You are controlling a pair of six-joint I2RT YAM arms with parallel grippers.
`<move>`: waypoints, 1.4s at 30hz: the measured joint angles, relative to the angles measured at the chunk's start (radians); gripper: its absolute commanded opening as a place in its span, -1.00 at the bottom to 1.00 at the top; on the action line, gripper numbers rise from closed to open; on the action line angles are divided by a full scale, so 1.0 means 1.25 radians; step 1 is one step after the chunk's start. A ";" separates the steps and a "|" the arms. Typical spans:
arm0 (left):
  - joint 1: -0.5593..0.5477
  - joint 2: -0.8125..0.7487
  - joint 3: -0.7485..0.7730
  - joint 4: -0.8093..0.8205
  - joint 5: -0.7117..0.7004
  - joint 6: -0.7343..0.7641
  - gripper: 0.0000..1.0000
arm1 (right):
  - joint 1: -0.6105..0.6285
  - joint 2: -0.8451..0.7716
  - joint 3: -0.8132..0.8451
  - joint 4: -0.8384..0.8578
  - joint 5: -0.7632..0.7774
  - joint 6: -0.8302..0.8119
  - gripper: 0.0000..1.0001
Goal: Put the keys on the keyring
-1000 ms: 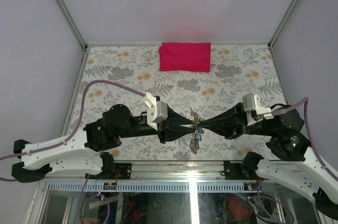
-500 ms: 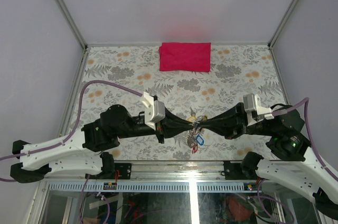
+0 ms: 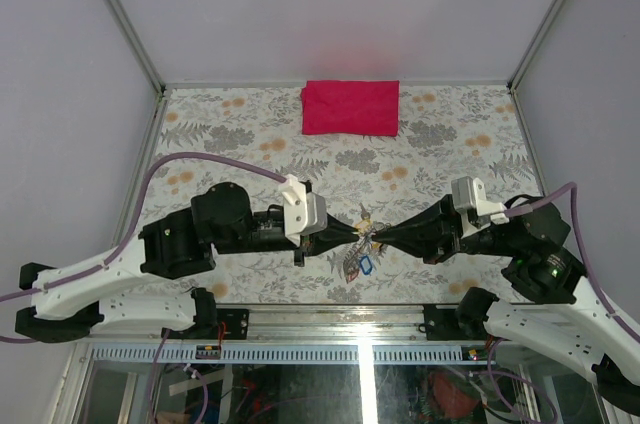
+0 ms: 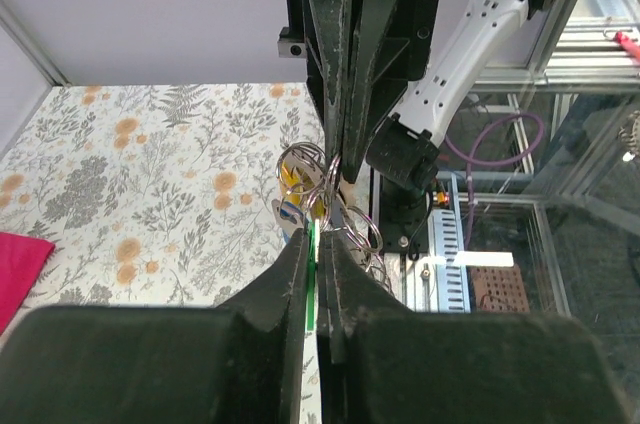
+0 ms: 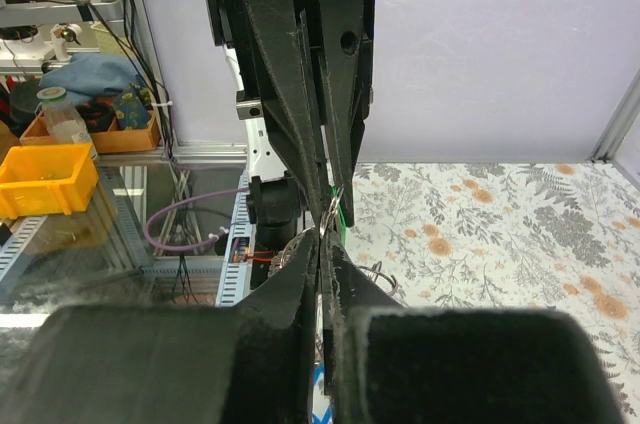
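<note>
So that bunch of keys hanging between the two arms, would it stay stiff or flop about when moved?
Probably floppy: the keys dangle loosely below where the left tool and right tool pinch the bunch. Likely light, since that pinch alone carries it. The thin wire keyring may slip easily.

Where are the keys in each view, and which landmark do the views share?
Top external: the keys hang at low centre.
Left wrist: a small cluster at the picture's centre.
Right wrist: centre, mostly hidden, a green tag showing.
Shared landmark: the floral table cover.
</note>
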 measured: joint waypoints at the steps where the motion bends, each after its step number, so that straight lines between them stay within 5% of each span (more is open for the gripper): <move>1: 0.000 0.005 0.009 -0.015 0.002 0.009 -1.00 | 0.000 0.000 0.000 -0.004 0.000 0.000 -1.00; 42: 0.000 0.055 0.070 -0.128 0.081 0.073 -1.00 | 0.000 0.007 0.004 -0.017 -0.036 -0.001 -1.00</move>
